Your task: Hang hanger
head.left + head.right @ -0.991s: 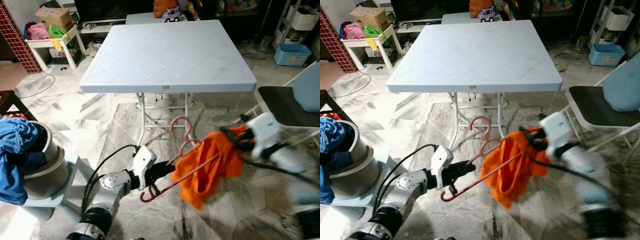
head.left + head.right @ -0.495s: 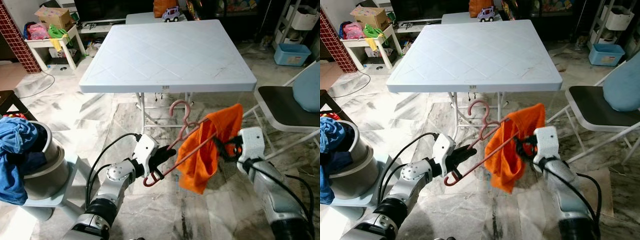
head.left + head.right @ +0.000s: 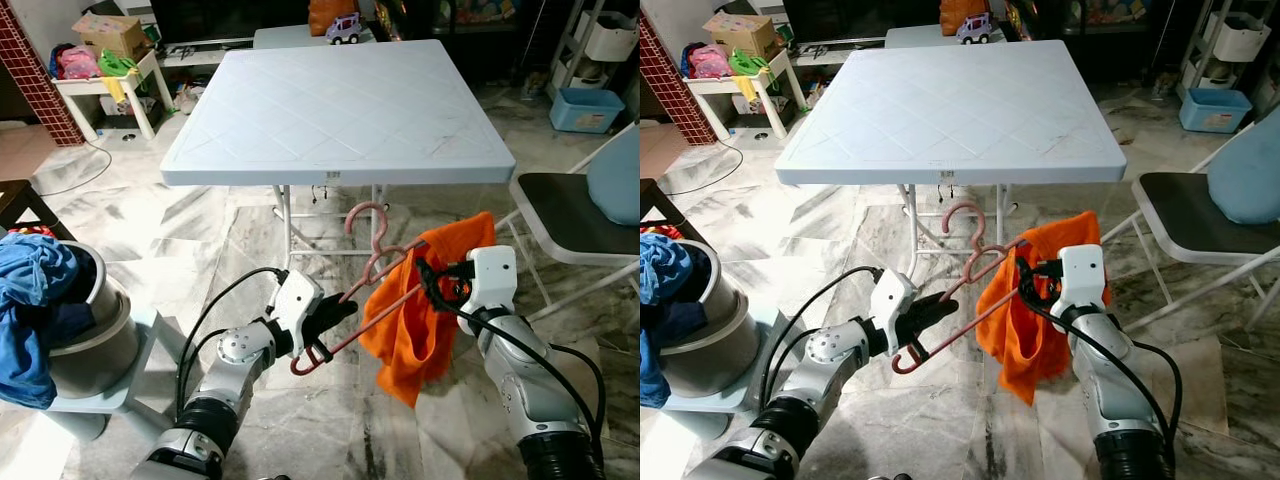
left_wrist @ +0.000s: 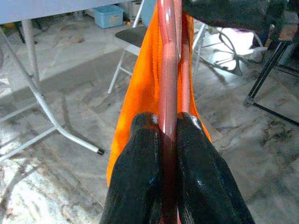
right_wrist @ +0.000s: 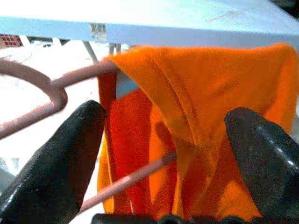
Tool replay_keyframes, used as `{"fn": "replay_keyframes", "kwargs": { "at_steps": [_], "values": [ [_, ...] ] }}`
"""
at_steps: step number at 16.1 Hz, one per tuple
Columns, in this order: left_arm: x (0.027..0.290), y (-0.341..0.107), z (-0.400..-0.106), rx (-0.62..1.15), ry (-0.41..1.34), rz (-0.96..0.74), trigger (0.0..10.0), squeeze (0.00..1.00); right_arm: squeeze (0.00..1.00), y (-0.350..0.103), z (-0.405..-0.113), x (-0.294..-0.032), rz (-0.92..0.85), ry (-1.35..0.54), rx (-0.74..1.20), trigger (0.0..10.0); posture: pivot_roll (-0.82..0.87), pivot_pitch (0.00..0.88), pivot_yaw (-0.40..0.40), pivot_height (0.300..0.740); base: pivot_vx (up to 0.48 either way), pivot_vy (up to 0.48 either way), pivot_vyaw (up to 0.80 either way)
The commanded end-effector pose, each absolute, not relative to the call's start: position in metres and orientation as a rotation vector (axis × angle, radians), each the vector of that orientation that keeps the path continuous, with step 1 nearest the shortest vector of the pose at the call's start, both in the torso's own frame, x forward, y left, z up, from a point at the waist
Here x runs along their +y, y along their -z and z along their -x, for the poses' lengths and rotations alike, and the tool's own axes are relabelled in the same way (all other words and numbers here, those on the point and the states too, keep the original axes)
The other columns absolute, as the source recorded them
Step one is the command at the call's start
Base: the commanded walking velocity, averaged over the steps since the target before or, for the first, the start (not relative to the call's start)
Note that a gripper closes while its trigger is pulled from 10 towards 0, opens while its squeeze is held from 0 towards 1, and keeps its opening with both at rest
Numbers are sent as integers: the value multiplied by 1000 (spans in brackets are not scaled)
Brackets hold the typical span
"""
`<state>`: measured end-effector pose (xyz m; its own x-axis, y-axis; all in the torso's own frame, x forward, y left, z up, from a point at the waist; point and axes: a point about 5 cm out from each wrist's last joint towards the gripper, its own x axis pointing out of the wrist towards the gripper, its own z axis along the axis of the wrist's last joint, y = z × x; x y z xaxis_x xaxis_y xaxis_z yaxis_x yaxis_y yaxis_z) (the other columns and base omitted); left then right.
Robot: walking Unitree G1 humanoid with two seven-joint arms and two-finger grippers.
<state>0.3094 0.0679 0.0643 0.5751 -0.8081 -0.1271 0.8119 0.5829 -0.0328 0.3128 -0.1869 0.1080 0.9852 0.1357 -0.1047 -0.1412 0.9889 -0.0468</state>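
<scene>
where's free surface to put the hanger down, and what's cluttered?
Free: the white table top, bare from the near edge back to the toy car. Crowded: the laundry basket on the left, full of blue clothes, and the chair on the right, with its cushion.

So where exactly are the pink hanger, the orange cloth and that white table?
pink hanger (image 3: 368,217): left eye view, on its curved hook.
orange cloth (image 3: 418,338): left eye view, on the hanging fold.
white table (image 3: 950,100): right eye view, on its bare top.
</scene>
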Motion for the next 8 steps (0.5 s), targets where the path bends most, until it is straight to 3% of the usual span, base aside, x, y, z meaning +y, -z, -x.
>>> {"fn": "replay_keyframes", "kwargs": {
  "at_steps": [1, 2, 8],
  "values": [
    [67, -70, -310, 92, 959, -43, 0, 0, 0, -118, -316, -182, 76, -158, 56, 6235, -139, 46, 67, 740, 0, 0, 0],
    [66, -69, -309, 93, 968, -43, 0, 0, 0, -119, -317, -180, 110, -164, 39, 0, -140, 47, 67, 740, 0, 0, 0],
    [59, -73, -306, 70, 1022, -65, 0, 0, 0, -115, -322, -188, 233, -98, 36, 0, -128, 41, 66, 740, 0, 0, 0]
  ]
}}
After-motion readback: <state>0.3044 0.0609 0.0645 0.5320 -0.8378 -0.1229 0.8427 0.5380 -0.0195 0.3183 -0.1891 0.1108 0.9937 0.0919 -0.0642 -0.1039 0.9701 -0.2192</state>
